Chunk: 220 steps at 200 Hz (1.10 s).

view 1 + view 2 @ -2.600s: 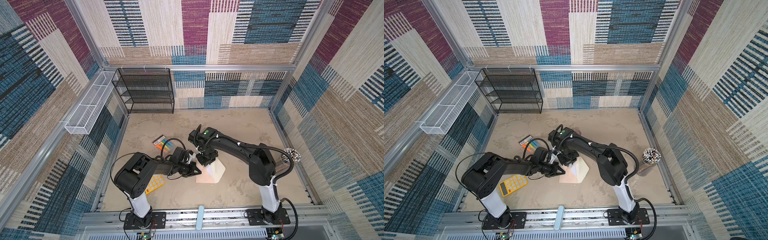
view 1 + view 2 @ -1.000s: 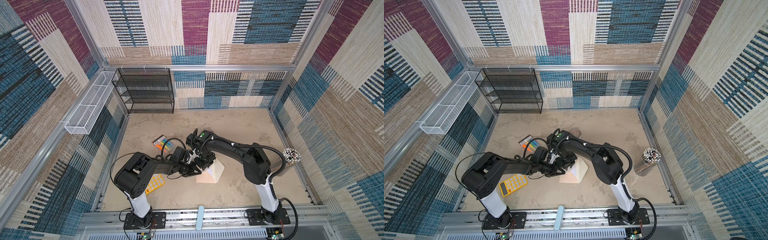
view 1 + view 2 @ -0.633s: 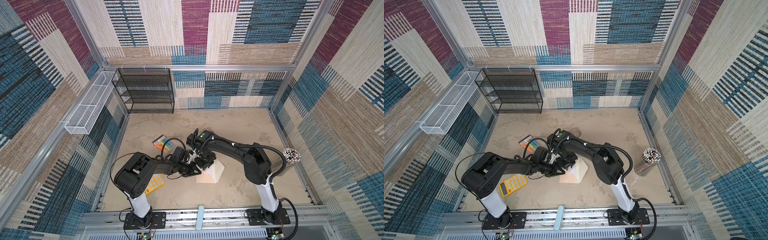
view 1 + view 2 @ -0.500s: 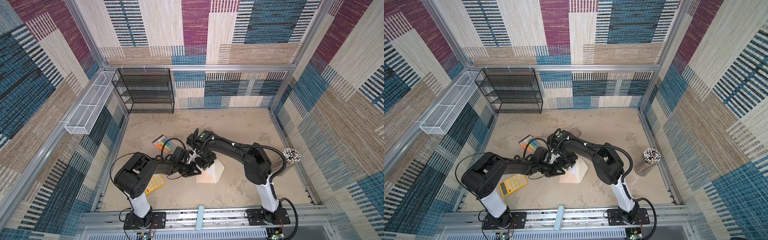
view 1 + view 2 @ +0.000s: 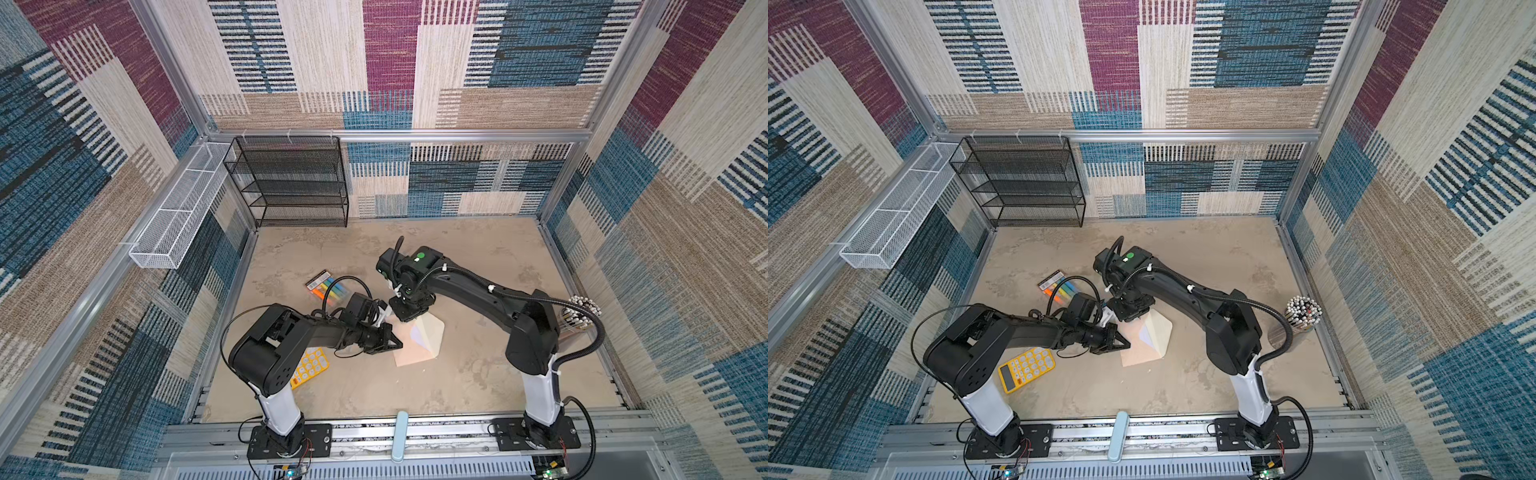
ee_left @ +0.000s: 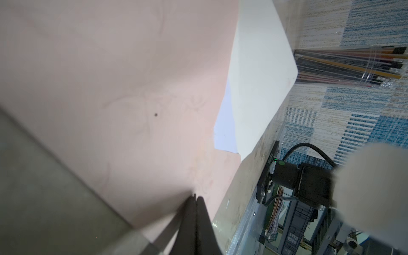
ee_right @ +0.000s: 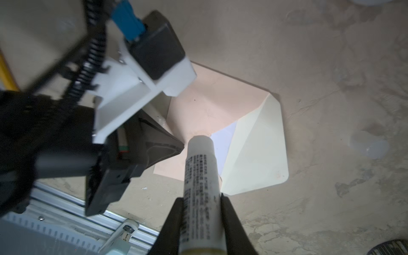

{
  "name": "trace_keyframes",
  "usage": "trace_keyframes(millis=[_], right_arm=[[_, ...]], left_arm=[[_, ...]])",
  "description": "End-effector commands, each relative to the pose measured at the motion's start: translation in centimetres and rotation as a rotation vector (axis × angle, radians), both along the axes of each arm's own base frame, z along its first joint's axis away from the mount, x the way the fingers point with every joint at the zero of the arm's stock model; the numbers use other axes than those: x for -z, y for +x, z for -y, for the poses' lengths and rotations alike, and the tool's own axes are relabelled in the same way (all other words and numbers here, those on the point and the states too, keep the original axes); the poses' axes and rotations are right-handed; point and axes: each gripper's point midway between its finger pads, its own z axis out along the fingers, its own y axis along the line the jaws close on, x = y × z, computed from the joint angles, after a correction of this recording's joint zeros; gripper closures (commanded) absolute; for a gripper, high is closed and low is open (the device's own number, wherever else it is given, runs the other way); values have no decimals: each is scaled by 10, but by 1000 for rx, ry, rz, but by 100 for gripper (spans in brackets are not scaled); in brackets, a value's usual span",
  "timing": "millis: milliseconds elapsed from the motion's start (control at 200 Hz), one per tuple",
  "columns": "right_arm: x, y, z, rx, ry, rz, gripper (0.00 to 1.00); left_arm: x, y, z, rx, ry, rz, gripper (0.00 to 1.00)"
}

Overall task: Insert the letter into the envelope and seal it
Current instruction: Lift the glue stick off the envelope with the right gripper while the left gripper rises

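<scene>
Gripping a white cylindrical glue stick [image 7: 199, 167] between the jaws of my right gripper [image 7: 199, 198], I held its tip lifted clear of the pale peach paper envelope's mouth, where a sliver of the thin white paper letter [image 7: 223, 141] showed inside. Its cream triangular flap [image 7: 258, 150] lay open on the sandy-beige surface [image 7: 309, 66]. My left gripper [image 6: 195, 198] was fully closed, its tip touching the envelope's edge opposite the flap. Farther off lay a yellow calculator [image 5: 1027, 369] and a pack of coloured markers [image 5: 1059, 289]; a black mesh shelf rack [image 5: 1021, 183] stood against the back wall.
</scene>
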Motion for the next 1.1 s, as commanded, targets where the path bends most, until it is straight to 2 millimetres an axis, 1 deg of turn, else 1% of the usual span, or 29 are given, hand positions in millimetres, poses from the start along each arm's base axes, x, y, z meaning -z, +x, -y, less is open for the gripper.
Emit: trace_keyframes(millis=[0,75,95,145,190,210,220,245,250,276,326,426,496,526,531,551,566,616,626,701,721,761,771,806,857,902,982,1047,1097], right_arm=[[-28,-5,-3,-10,95,8,100],[-43,-4,4,2,141,41,100],[-43,-2,6,7,147,45,100],[-49,1,13,25,182,74,100],[-54,3,15,27,235,101,100],[-57,4,14,24,267,119,100],[-55,3,15,25,273,118,100],[-61,6,14,26,317,151,100],[-68,6,14,26,337,168,100],[-65,6,14,25,365,180,100],[-72,9,12,22,441,244,100],[-96,8,7,-12,619,389,100],[-117,8,9,-17,727,520,100],[-126,8,13,-17,770,580,100],[-130,8,13,-18,781,595,100],[-131,8,15,-16,802,625,100],[-140,6,17,-17,829,660,100],[-151,5,25,-6,889,755,100],[-156,4,27,-5,905,779,100],[-169,-1,42,19,982,909,100],[-176,-2,46,29,1008,951,100],[-180,-3,54,50,1034,1009,100],[-184,-4,56,55,1048,1029,100],[-188,-6,63,68,1072,1079,100],[-197,-9,71,80,1112,1147,100],[-201,-11,76,87,1141,1194,100],[-205,-13,76,84,1188,1234,100],[-206,-10,70,78,1208,1232,100],[-208,-7,67,78,1218,1231,100]], left_arm=[[23,-9,-18,-31,130,-65,100],[22,-8,-17,-30,130,-67,100],[21,-7,-17,-31,129,-65,100],[19,-6,-16,-33,124,-63,100],[15,-3,-15,-35,118,-55,100],[12,-3,-14,-35,114,-50,100],[10,-2,-13,-36,110,-47,100],[6,0,-12,-36,100,-38,100],[4,1,-11,-37,97,-34,100],[-1,2,-10,-39,84,-24,100],[-14,6,-6,-40,62,3,100],[-53,17,2,-41,0,87,85],[-84,23,5,-46,-41,152,74],[-97,26,6,-53,-57,182,69],[-100,26,6,-54,-60,187,68],[-109,28,6,-60,-71,210,66],[-117,30,5,-67,-79,230,64],[-142,34,3,-90,-101,298,58],[-147,34,3,-95,-107,312,56],[-187,37,-2,-132,-152,415,47],[-195,42,-6,-166,-144,451,45],[-211,43,-11,-199,-160,501,42],[-215,43,-12,-207,-163,512,42],[-230,45,-16,-238,-189,555,39],[-249,45,-19,-267,-234,606,35],[-265,45,-20,-285,-280,642,31],[-289,47,-15,-295,-363,672,28],[-305,49,-10,-299,-433,684,27],[-314,53,-7,-318,-483,681,21]])
